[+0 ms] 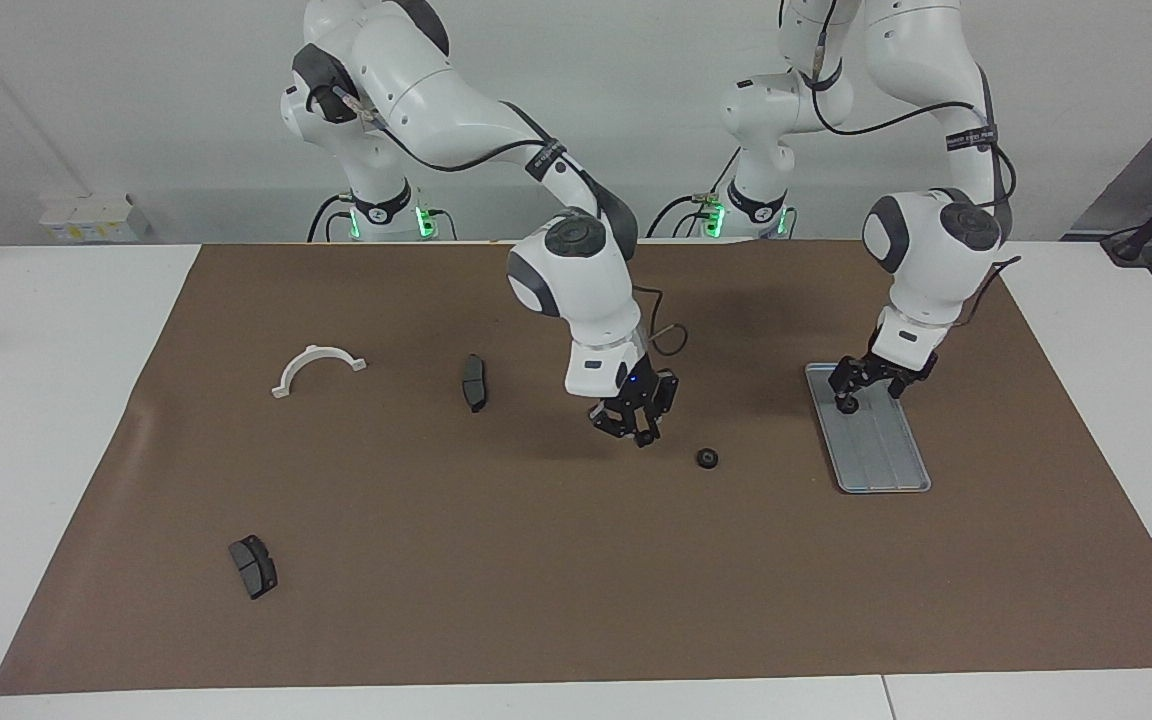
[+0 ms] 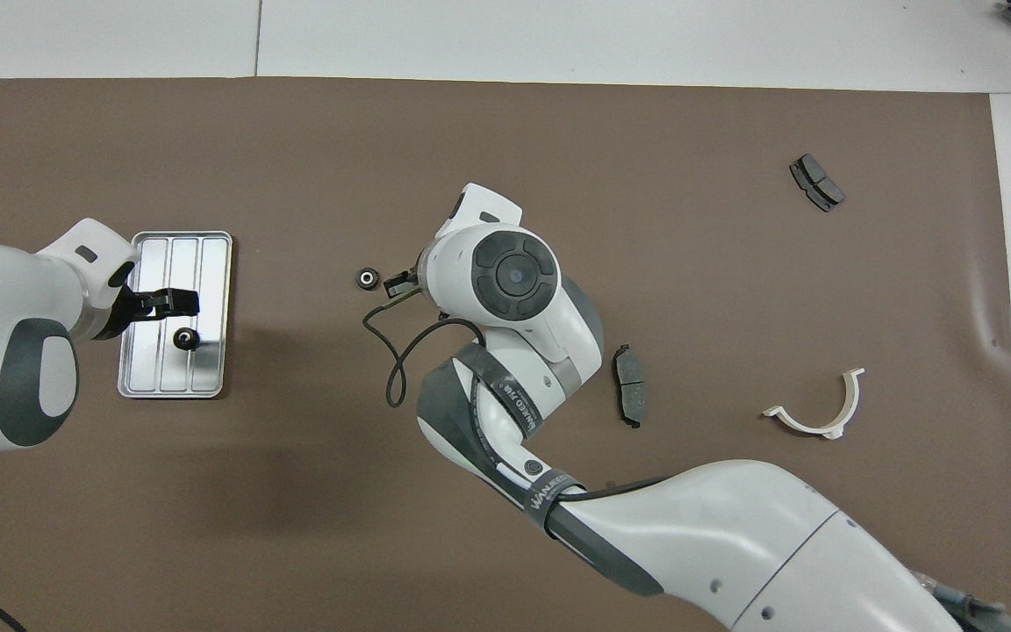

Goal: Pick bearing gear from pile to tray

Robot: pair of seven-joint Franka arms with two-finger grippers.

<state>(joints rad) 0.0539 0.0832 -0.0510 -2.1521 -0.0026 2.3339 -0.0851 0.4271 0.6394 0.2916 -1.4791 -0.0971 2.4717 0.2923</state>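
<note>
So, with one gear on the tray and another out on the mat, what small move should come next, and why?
Probably the right gripper should lower beside the loose bearing gear and let go of the small black part it holds. One gear already lies on the tray under the open left gripper, and the other gear lies bare on the mat.

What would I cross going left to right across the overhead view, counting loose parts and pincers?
tray → bearing gear on the mat → right pincer → brake pad
</note>
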